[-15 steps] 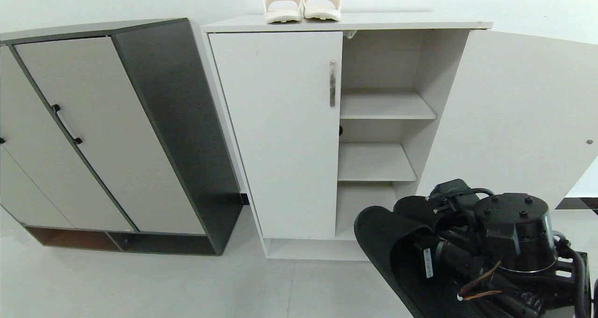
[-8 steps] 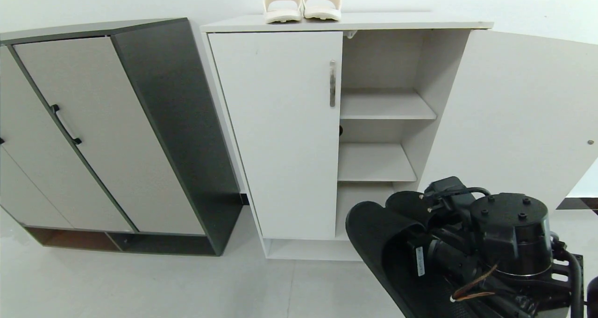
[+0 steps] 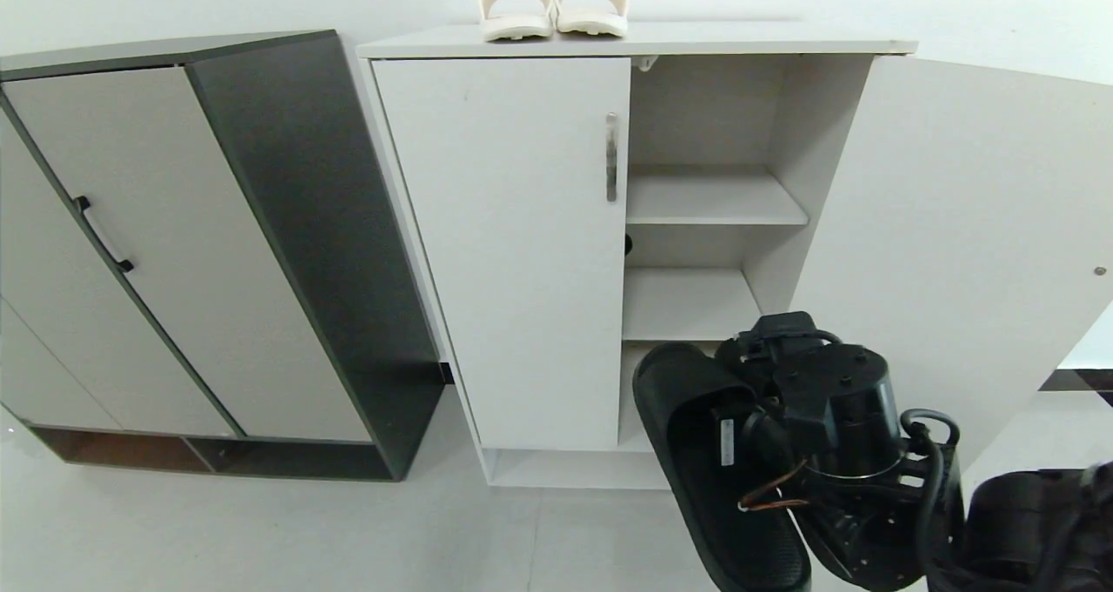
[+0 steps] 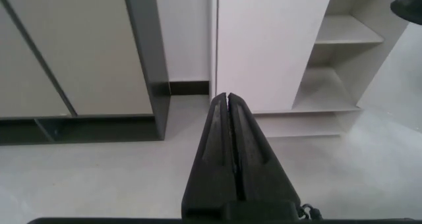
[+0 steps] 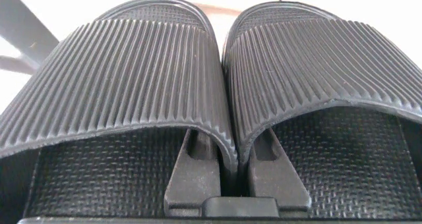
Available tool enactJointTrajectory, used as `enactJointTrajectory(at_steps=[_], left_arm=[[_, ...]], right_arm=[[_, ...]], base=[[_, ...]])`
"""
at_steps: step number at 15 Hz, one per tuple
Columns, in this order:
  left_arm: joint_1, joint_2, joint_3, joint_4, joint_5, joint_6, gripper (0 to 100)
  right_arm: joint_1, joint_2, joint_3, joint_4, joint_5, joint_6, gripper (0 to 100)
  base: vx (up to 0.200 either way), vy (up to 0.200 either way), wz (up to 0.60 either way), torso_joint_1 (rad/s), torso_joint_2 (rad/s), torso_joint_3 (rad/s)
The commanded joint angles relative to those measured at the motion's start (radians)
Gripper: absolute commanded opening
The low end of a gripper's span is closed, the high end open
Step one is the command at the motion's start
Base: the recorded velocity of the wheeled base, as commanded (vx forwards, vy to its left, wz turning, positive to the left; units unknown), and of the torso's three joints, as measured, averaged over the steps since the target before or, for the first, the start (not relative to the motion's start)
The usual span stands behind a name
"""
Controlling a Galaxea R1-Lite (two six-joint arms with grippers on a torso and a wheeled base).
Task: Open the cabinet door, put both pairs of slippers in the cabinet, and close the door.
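The white cabinet stands with its right door swung wide and its left door shut. Three bare shelves show inside. A cream pair of slippers rests on the cabinet top. My right gripper is shut on a black pair of slippers, held side by side in front of the cabinet's lowest opening. In the right wrist view the fingers pinch the two inner strap edges of the black slippers together. My left gripper is shut on nothing, well above the floor, pointing at the cabinet base.
A grey and dark cabinet with a black handle stands left of the white one, doors closed. Pale floor lies in front of both. The open door takes up the right side.
My right arm has carried the black slippers toward the cabinet's lower opening. The head view has shifted slightly to the right.
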Motion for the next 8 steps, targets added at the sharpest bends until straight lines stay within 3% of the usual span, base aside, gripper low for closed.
enactJointTrajectory(at_steps=[1,4,8], left_arm=[[0.001,0.003,0.0,0.0,0.0,0.0,0],[0.001,0.003,0.0,-0.002,0.0,0.0,0],[0.001,0.003,0.0,-0.002,0.0,0.0,0]], right_arm=[[0.0,0.109,-0.042,-0.024,-0.027,0.023,0],[0.0,0.17,-0.053,-0.07,-0.029,0.021,0],[0.0,0.23,-0.111,-0.087,-0.03,0.0,0]], base=[[0.0,-0.2,0.0,0.012,0.0,-0.002],[0.0,-0.2,0.0,-0.002,0.01,0.001],[0.0,0.0,0.0,0.0,0.0,0.0]])
